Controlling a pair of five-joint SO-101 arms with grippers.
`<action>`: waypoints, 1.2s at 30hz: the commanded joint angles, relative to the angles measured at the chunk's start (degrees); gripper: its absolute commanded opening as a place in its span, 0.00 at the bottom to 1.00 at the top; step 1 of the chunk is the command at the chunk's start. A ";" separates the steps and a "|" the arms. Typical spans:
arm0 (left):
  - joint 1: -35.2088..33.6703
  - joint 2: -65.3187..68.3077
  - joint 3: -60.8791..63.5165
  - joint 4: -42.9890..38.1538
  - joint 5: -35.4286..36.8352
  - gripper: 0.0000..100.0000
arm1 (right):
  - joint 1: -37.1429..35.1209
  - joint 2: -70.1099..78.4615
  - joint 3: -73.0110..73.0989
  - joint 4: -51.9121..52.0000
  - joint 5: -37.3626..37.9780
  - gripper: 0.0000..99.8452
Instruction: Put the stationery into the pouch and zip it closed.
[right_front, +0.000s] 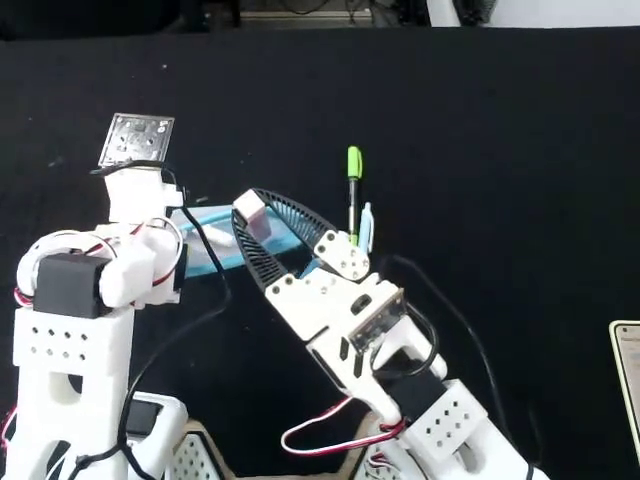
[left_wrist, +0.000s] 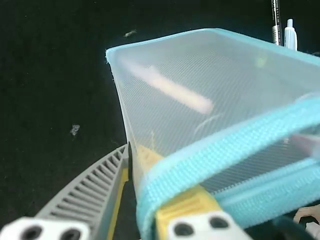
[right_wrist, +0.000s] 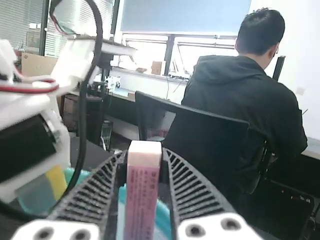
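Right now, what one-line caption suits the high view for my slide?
Right tool holds pink eraser over the blue pouch gripped by left tool; pens lie nearby.

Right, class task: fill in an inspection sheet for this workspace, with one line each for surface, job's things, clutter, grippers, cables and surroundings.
Surface: black table.
Job's things: teal mesh pouch gripped at one edge; pink-and-white eraser held over it; green-capped pen and pale blue pen lying side by side on the table beyond the pouch.
Clutter: phone at the table's right edge.
Grippers: left gripper shut on the pouch's edge; right gripper shut on the eraser.
Cables: black cable running from the left arm across the pouch; red and white wires looped at the right arm's base.
Surroundings: windows and a black chair.
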 joint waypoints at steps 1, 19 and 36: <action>1.19 -0.18 -2.95 -0.18 -0.09 0.03 | 1.32 4.26 -4.88 3.52 0.70 0.01; 1.19 -0.26 -0.22 -0.18 0.18 0.03 | -4.04 1.27 -15.69 32.09 0.44 0.14; 1.19 -0.26 -0.22 -0.18 0.18 0.03 | -1.76 0.40 -21.67 36.92 0.79 0.09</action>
